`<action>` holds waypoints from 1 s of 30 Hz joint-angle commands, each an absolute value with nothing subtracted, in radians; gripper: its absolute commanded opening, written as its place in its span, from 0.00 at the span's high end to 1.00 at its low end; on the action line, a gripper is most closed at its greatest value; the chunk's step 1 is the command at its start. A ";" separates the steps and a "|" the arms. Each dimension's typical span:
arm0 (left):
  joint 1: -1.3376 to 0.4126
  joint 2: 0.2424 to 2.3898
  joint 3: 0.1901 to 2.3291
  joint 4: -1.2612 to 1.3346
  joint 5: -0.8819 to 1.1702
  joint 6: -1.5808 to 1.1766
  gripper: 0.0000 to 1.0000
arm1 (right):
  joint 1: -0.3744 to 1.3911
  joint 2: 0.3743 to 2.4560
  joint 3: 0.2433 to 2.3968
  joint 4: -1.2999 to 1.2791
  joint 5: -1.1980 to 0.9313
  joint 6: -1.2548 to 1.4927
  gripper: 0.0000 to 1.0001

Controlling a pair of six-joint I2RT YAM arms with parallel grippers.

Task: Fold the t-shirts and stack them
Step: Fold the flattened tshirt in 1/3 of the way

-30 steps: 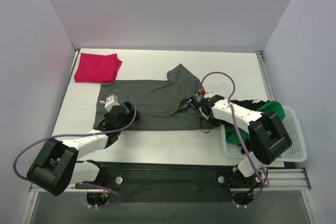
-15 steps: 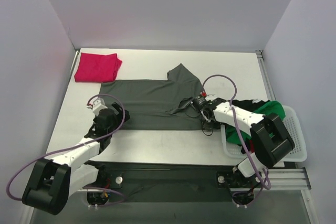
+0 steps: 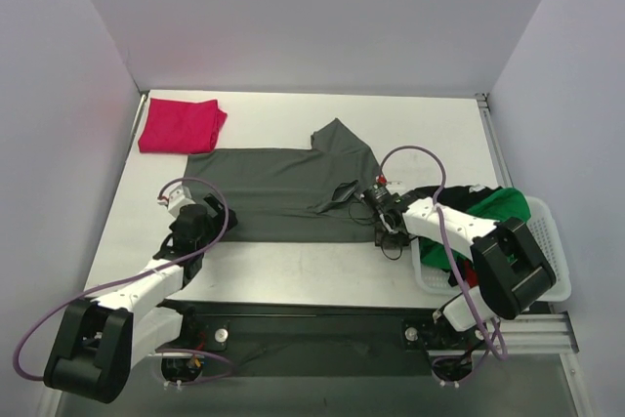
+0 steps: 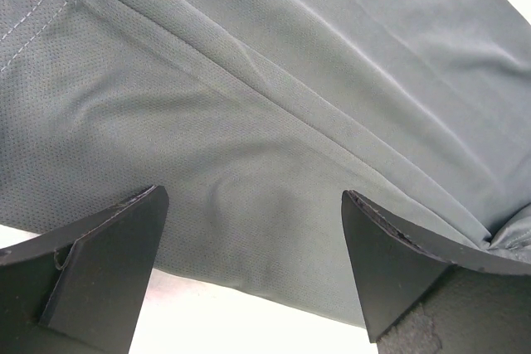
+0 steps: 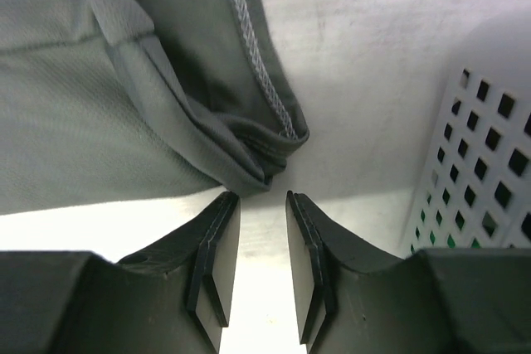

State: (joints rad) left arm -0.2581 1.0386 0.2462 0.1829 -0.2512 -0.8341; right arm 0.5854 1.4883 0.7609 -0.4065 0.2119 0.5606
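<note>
- The dark grey-green soft cloth t-shirt (image 3: 273, 192) lies spread flat across the middle of the white table (image 3: 303, 261), with one sleeve pointing to the far side. Only its near right hem corner is bunched and doubled over; no full fold is visible.
- The magenta-red cloth t-shirt (image 3: 181, 126) sits at the far left corner, folded into a compact rectangle just beside the spread shirt's far left edge.
- The black cloth t-shirt (image 3: 451, 192) and the bright green cloth t-shirt (image 3: 506, 206) lie heaped and unfolded in the white perforated plastic basket (image 3: 549, 263) at the right edge.
- The left gripper (image 4: 250, 205) hovers over the near left part of the grey-green shirt. Its jaws are wide apart and clamp nothing.
- The right gripper (image 5: 259, 201) is low at the bunched hem corner. Its pads are drawn close with a narrow gap, and bare table shows between them. The hem lies just beyond the tips and is not pinched.
- Assessment: one shirt of four appears finished. The second is laid out with its fold barely begun. Two are untouched, and the stack so far is a single shirt.
</note>
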 commanded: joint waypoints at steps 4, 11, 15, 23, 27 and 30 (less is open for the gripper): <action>-0.232 1.040 0.239 0.201 -0.221 -0.815 0.03 | 0.560 1.512 0.773 -0.382 0.245 0.557 0.73; -0.199 1.025 0.232 0.193 -0.209 -0.804 0.03 | 0.538 1.534 0.784 -0.382 0.245 0.549 0.84; -0.180 1.014 0.227 0.187 -0.201 -0.799 0.03 | 0.525 1.532 0.785 -0.383 0.250 0.538 1.00; -0.150 1.011 0.222 0.176 -0.193 -0.785 0.03 | 0.519 1.557 0.854 -0.457 0.259 0.515 1.00; -0.143 1.003 0.222 0.170 -0.192 -0.781 0.03 | 0.518 1.578 0.888 -0.515 0.310 0.517 1.00; -0.141 1.005 0.222 0.170 -0.189 -0.781 0.03 | 0.520 1.588 0.893 -0.537 0.302 0.520 1.00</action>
